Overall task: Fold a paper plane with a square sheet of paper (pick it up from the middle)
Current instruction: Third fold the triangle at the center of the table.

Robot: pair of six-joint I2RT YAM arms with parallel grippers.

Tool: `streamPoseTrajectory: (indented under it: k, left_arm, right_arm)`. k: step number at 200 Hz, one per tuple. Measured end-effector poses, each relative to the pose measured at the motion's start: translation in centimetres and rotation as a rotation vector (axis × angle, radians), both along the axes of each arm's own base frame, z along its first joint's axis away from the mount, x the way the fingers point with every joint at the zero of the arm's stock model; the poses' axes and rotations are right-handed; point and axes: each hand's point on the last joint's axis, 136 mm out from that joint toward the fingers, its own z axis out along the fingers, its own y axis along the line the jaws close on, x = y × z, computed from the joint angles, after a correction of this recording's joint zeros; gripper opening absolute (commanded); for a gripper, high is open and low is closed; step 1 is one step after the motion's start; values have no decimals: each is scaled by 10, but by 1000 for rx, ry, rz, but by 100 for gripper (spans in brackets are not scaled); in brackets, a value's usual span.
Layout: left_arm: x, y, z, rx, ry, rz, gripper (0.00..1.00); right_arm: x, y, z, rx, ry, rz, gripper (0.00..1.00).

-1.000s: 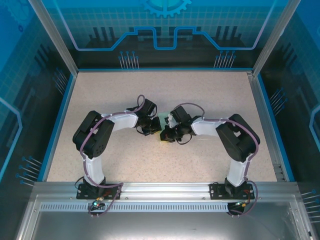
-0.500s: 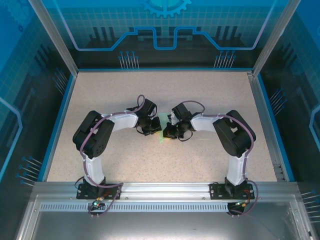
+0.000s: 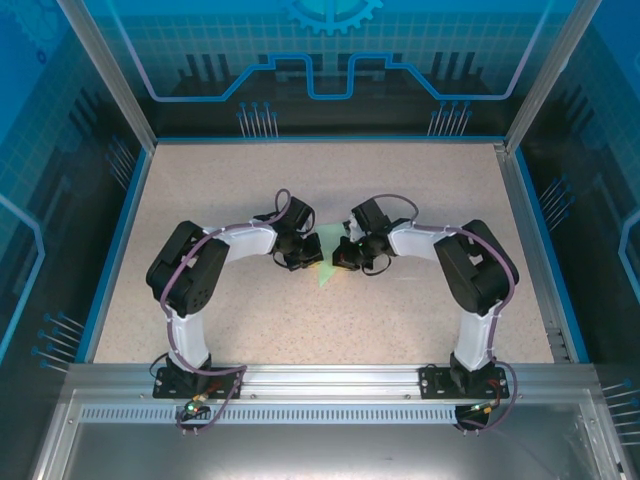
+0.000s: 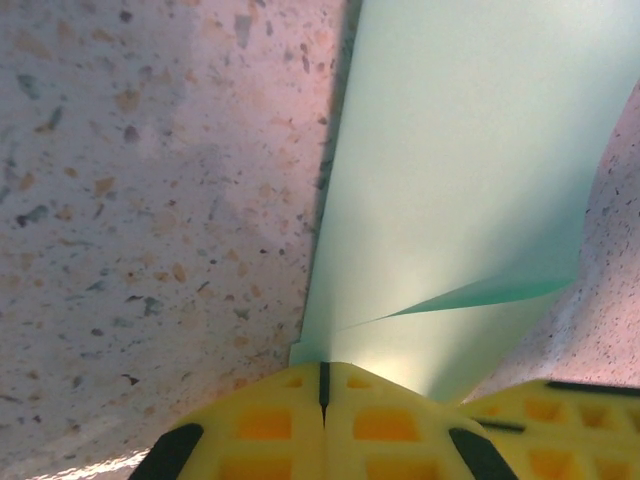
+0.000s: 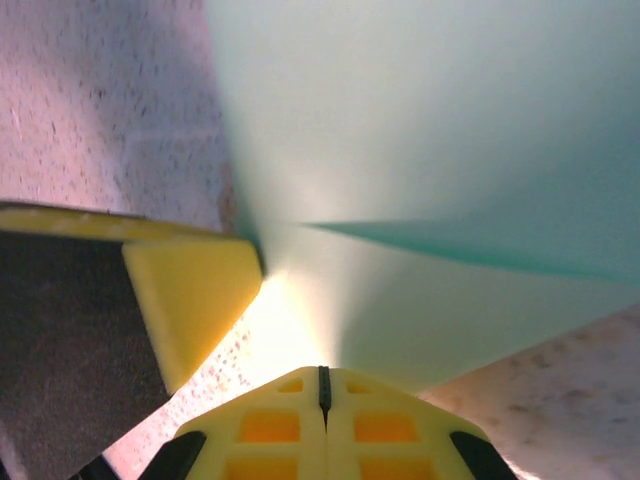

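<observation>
Mint-green paper plane [image 3: 325, 270] is at the centre of the table [image 3: 420, 190], between both grippers. Left gripper [image 4: 322, 385]: fingers closed, pinching the paper's edge. Right gripper [image 5: 322, 390]: fingers closed and empty, sliding over the paper to press the fold, just beside the left one. A crease runs across the paper.
</observation>
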Motion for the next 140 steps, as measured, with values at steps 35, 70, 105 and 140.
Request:
streamPoseTrajectory:
  k: [35, 70, 105, 140]
  left_arm:
    - [0, -1, 1, 12, -11, -22, 6]
    - [0, -3, 7, 11, -34, -46, 18]
    - [-8, -6, 45, -50, -128, -52, 20]
    - [-33, -17, 47, -124, -131, -57, 13]
  right_arm:
    - [8, -6, -10, -37, 11, -19, 0]
    - [8, -7, -10, -42, 22, -36, 0]
    - [7, -8, -10, -35, 47, -79, 0]
    - [7, -8, -10, -34, 65, -108, 0]
